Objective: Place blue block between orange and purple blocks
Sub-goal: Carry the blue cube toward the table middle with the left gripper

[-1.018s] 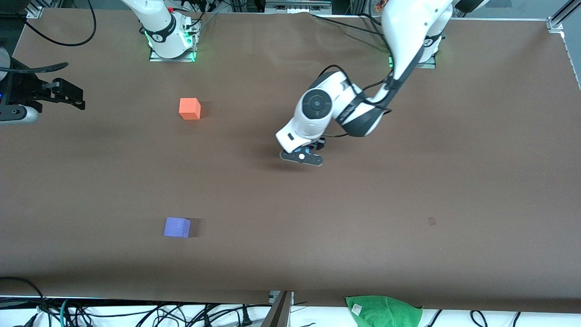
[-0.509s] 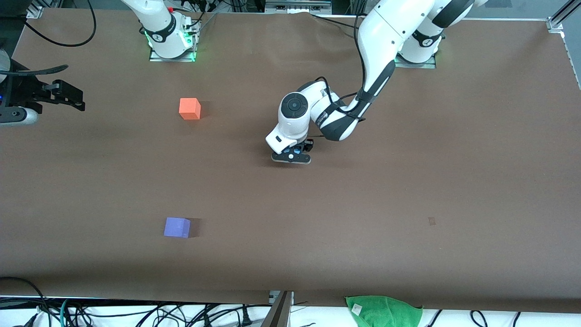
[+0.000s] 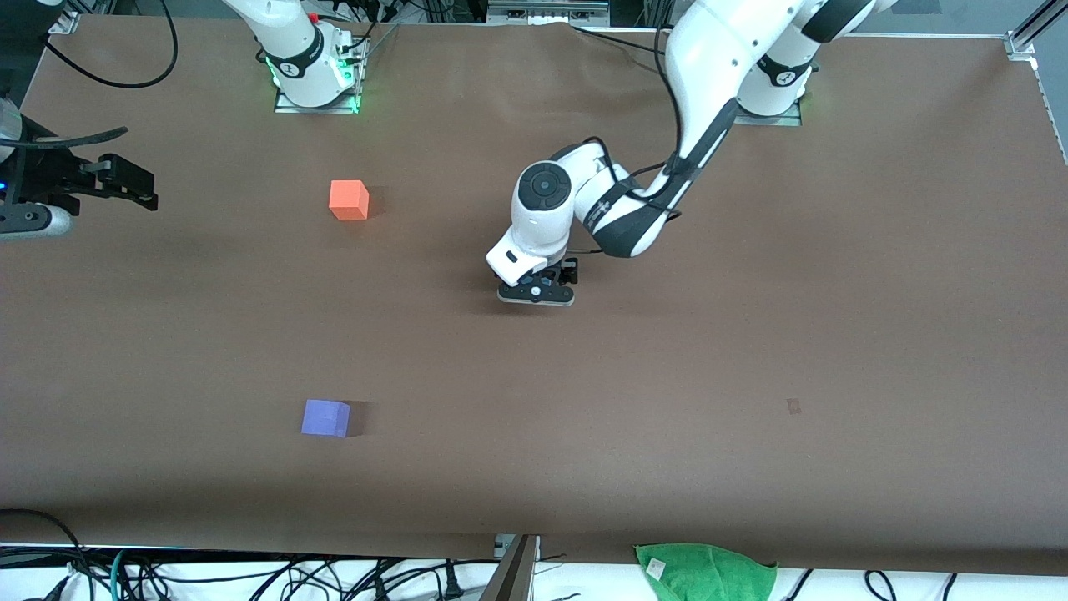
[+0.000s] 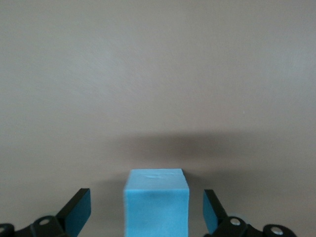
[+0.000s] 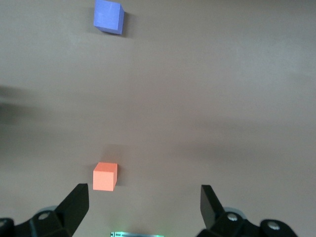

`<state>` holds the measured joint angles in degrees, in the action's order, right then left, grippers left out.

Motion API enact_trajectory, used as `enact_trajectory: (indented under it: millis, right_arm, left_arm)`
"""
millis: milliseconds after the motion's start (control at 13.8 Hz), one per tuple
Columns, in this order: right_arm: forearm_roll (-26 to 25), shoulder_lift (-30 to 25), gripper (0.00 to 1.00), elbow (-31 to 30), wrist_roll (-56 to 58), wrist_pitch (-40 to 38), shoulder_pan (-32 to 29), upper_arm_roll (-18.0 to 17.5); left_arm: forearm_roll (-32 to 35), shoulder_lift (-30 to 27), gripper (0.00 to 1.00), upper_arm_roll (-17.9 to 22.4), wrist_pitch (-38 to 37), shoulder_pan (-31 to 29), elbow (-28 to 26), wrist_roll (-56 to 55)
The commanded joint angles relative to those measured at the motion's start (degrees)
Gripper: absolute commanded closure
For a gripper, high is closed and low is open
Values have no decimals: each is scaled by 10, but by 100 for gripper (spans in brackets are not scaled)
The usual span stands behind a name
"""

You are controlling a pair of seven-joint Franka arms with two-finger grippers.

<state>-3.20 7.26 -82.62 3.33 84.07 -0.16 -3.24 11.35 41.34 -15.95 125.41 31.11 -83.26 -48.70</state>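
Note:
The blue block (image 4: 156, 202) rests on the brown table between the spread fingers of my left gripper (image 4: 147, 207), with a gap on each side; nothing grips it. In the front view the left gripper (image 3: 536, 294) is low over the middle of the table and its hand hides the block. The orange block (image 3: 349, 200) sits toward the right arm's end, farther from the front camera. The purple block (image 3: 325, 417) lies nearer that camera. My right gripper (image 3: 138, 185) waits open and empty, raised at the right arm's end; its wrist view shows the orange block (image 5: 105, 177) and the purple block (image 5: 108, 16).
A green cloth (image 3: 705, 572) lies off the table's front edge among cables. A small dark mark (image 3: 793, 406) is on the table toward the left arm's end. The right arm's base (image 3: 313, 79) and the left arm's base (image 3: 772, 92) stand along the farthest edge.
The left gripper shifted a little toward the right arm's end, came down, then opened and let go of the blue block. The right arm barely moved.

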Motion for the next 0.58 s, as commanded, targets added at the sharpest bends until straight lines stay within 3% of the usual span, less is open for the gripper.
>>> enact_trajectory:
  millis: [0, 218, 509]
  right_arm:
    - [5, 20, 0, -3, 0, 14, -3, -6]
    - [34, 29, 0, -6, -6, 7, 15, -6]
    - [28, 57, 0, -4, 2, 18, 52, -6]
  left_arm:
    - [9, -111, 0, -4, -113, -34, -14, -7]
    - [12, -192, 0, -1, -218, -85, -12, -5]
    - [10, -261, 0, -3, -257, -190, -11, 98]
